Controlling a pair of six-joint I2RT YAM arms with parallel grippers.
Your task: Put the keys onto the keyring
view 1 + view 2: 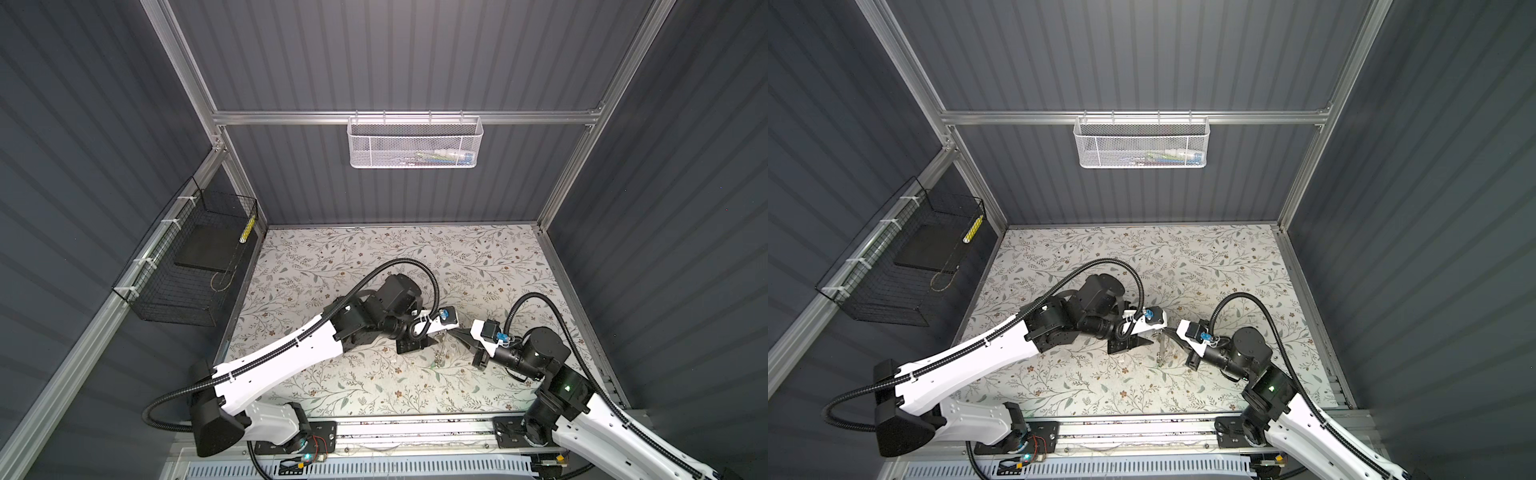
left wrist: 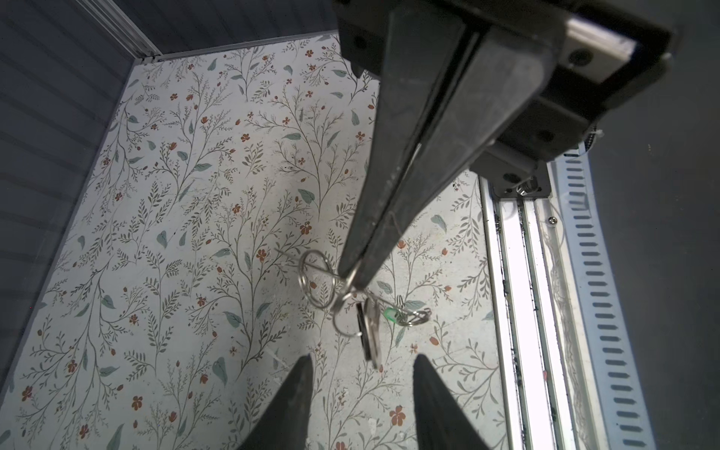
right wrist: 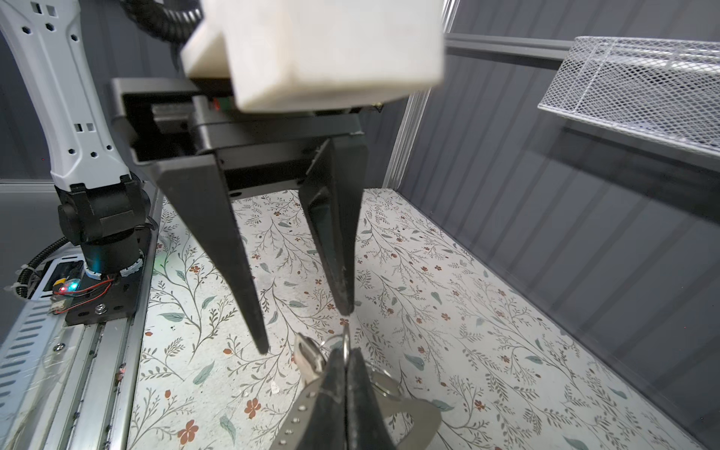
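1. Broadly, you are working above the front middle of the floral desk (image 1: 374,257), where the two arms meet tip to tip. Keep the hanging bundle off the surface. Its lowest part hangs well clear now.
2. Your right gripper (image 2: 352,278) has its fingers pressed closed on a thin metal ring (image 3: 346,342), and everything else dangles from that pinch. Hold it firm and steady, and do not rotate the wrist.
3. Your left gripper (image 3: 306,329) has its fingers spread apart and holds nothing. Its tips sit just beside the bundle, one on each side. Bring them in slowly and squarely so they do not knock the load into a swing.
4. A grey plate with a row of small holes shows just behind the right fingers in the right wrist view. Keep that edge turned toward the left arm.
5. One silver key (image 2: 372,339) hangs below the pinched ring, and a green tag (image 2: 389,315) with small rings sits just beyond it. You cannot tell whether either key is threaded yet.
6. The step looks like threading. Pinch the key by its flat head rather than by a tag. Feed its loop along the ring's wire gently, because thin rings slip and twist easily.
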